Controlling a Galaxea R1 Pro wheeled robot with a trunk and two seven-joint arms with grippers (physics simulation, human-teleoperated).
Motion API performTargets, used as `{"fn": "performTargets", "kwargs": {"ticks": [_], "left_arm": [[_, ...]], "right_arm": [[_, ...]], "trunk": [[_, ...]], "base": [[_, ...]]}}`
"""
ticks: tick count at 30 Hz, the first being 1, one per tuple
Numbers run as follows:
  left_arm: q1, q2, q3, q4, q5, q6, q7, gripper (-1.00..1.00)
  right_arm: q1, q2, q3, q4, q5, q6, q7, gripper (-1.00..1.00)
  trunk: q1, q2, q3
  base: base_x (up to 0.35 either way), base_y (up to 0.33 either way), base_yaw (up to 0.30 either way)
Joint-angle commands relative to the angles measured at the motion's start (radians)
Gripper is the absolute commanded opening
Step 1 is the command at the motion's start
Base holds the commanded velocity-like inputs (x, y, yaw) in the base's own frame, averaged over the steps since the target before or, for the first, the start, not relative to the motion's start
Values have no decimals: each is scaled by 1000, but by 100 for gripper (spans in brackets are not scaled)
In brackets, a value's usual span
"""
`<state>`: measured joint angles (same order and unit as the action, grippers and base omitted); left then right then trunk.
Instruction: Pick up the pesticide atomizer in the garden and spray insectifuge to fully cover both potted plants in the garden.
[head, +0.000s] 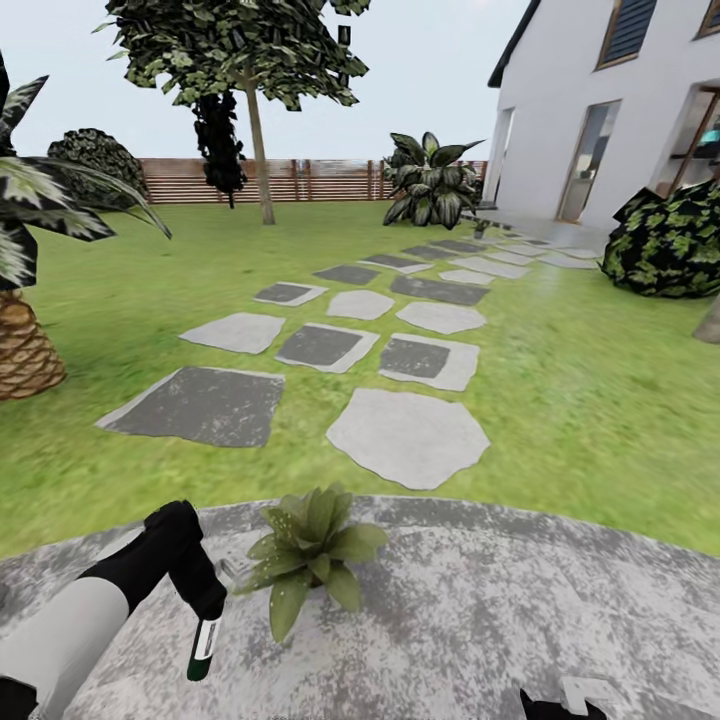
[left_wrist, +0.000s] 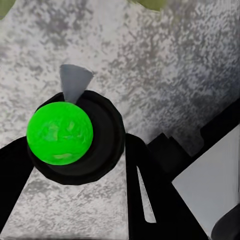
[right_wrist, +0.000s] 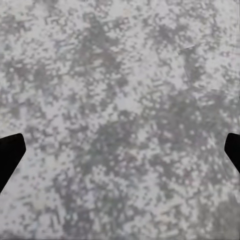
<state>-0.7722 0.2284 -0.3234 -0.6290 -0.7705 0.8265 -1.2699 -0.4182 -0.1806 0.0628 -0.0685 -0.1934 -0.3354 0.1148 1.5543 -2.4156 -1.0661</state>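
Pesticide atomizer (head: 204, 648) is hanging bottom-down from the left gripper (head: 205, 612), over the round speckled grey patio (head: 480, 620) near its front edge, just beside the potted plant (head: 310, 552). Bottle is showing a whitish upper band and dark green base; its top is hiding inside the black fingers. In the left wrist view the atomizer (left_wrist: 60, 132) is reading as a bright green disc in a black ring, with the gripper (left_wrist: 75, 150) pinching it between dark fingers (left_wrist: 150, 200). Plant is sitting as a low rosette of pointed, pale-flecked leaves; its pot is hidden beneath them. Right gripper (right_wrist: 120, 150) is hovering over the patio with its fingers spread wide, tips cut off at the frame edges. Flat irregular stepping stones (head: 405, 435) are crossing the lawn (head: 590, 400) toward a white house.
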Motion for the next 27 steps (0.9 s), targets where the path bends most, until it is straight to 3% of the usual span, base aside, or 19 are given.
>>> {"fn": "performTargets", "kwargs": {"ticks": [1, 10, 17, 21, 25, 27], "left_arm": [[-2, 0, -4, -2, -6, 14, -8, -100], [9, 0, -13, -1, -7, 18, -8, -100], [-4, 1, -17, -3, -11, 18, -9, -100], [-6, -2, -17, -5, -39, 16, -15, -100], [-6, -3, -17, -7, -72, 10, -94, -100], [-6, -3, -17, -8, -106, 9, -122, -100]], "right_arm": [[-1, 0, 6, 1, -10, -3, 5, 100], [-1, -1, 6, 1, -10, -4, 5, 100], [-1, -6, 7, 4, -8, -3, 6, 100], [-1, -6, 8, 4, -8, -2, 7, 100], [-1, -7, 8, 4, -8, -2, 8, 100], [-1, -6, 8, 3, -8, -2, 8, 100]], "trunk": [[0, 0, -1], [0, 0, -1], [0, 0, -1], [0, 0, -1], [0, 0, -1], [0, 0, -1]], "base": [[-30, -20, 276], [-4, -4, 272], [197, 0, 49], [40, 0, 2], [4, 0, 0], [0, 0, 0]]}}
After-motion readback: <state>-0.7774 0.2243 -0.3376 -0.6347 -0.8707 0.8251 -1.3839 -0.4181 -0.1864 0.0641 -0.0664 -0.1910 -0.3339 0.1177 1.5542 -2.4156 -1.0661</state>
